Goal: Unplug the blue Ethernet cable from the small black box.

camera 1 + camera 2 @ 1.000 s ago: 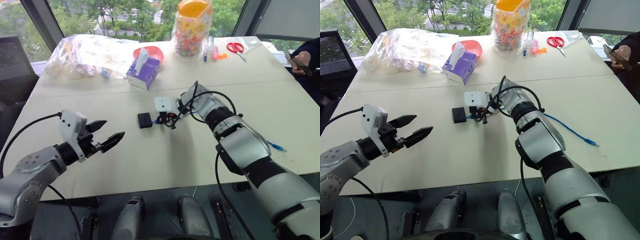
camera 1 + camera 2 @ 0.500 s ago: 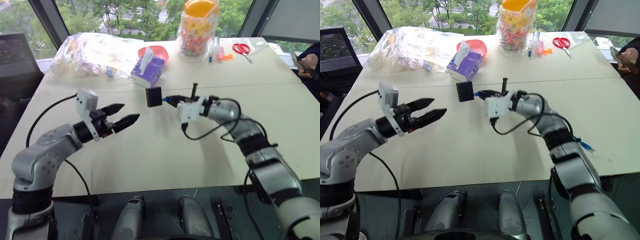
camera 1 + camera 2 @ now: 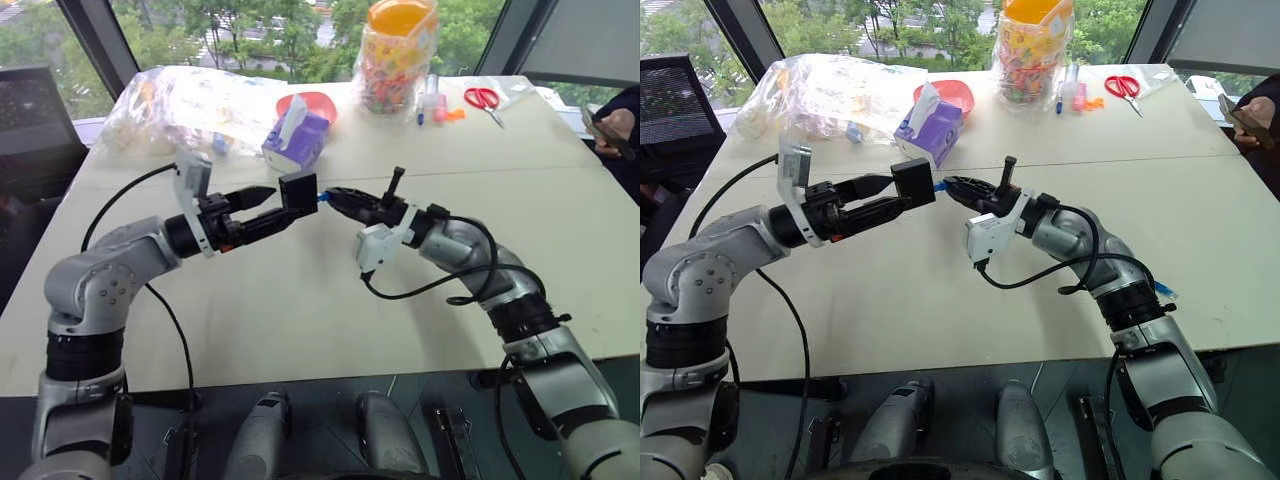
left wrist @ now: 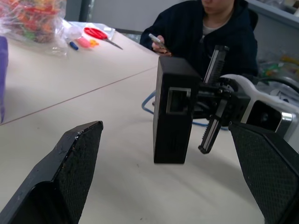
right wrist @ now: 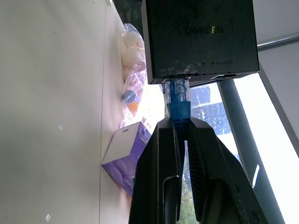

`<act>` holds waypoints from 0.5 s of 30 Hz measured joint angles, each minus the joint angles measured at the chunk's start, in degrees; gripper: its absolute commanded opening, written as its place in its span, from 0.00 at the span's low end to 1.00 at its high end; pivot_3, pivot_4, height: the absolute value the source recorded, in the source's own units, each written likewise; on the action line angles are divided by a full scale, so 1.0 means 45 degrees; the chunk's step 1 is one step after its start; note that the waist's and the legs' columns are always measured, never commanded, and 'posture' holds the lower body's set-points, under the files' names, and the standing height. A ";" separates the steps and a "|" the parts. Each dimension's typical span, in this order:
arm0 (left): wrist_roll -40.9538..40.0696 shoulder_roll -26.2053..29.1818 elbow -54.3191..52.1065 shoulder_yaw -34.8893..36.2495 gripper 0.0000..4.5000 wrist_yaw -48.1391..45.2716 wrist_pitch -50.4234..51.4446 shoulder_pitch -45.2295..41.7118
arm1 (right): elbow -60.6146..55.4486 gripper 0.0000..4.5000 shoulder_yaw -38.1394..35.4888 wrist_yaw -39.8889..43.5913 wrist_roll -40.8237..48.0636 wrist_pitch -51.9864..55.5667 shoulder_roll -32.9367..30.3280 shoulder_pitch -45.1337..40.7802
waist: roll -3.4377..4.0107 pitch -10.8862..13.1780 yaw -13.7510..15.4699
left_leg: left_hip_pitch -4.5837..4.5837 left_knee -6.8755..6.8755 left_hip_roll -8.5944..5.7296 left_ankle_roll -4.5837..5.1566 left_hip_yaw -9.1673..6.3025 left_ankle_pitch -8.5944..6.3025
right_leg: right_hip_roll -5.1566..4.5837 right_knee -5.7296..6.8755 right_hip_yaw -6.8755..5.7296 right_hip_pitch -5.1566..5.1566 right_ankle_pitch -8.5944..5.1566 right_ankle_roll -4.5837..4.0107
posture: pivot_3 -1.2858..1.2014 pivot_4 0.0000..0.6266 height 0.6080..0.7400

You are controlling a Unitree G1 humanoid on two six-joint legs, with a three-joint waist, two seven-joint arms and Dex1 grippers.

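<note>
Two claws meet above the middle of the desk (image 3: 300,320), with the small black box (image 3: 298,191) suspended in the air between them, clear of the desk surface. The right claw (image 3: 332,196) is clenched on the plug end of the blue Ethernet cable (image 5: 178,100), and the plug is seated in a port on one side of the box; the box hangs from that plug. The left claw (image 3: 885,198) is spread wide, its two black fingers (image 4: 70,172) flanking the box on either side without visibly touching it. In the left wrist view, a second, unoccupied port faces the camera on the box. The cable's remaining length trails across the desk toward the right edge (image 3: 1162,290). Toward the far edge stand a purple tissue box (image 3: 294,139), a red bowl (image 3: 312,102) just behind it, a clear plastic bag (image 3: 180,105) near the far left corner, and a jar of colourful items (image 3: 397,50). Red-handled scissors (image 3: 482,99) lie near the far right corner. A person holding a phone (image 4: 210,32) sits beyond the right edge.
</note>
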 measured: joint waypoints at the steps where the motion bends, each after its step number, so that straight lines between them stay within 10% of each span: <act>1: -0.0001 -0.0020 0.0024 0.0000 1.00 -0.0007 0.0001 -0.0024 | -0.0003 0.00 0.0003 0.0000 -0.0014 -0.0001 -0.0024 0.0015 | 0.0000 0.0000 -0.0002 | 0.0000 0.0000 0.0000 0.0000 0.0000 0.0000 | 0.0000 0.0000 0.0000 0.0000 0.0000 0.0000 | 0.52 0.24 0.91; 6: -0.0004 -0.0160 0.0029 -0.0003 0.83 -0.0054 0.0023 -0.0033 | -0.0028 0.00 0.0015 0.0013 -0.0082 0.0000 -0.0120 0.0099 | -0.0001 0.0001 -0.0022 | 0.0000 -0.0001 0.0001 0.0000 -0.0001 0.0000 | 0.0000 0.0000 -0.0001 -0.0001 0.0000 0.0000 | 0.52 0.24 0.91; 15: -0.0023 -0.0156 -0.0025 -0.0032 0.13 -0.0237 0.0096 -0.0023 | -0.0501 0.00 0.0189 0.0192 -0.0095 -0.0049 -0.0148 0.0118 | -0.0002 0.0001 -0.0009 | 0.0000 0.0001 0.0000 0.0000 0.0000 0.0000 | -0.0001 -0.0001 0.0000 0.0001 0.0000 0.0000 | 0.52 0.24 0.91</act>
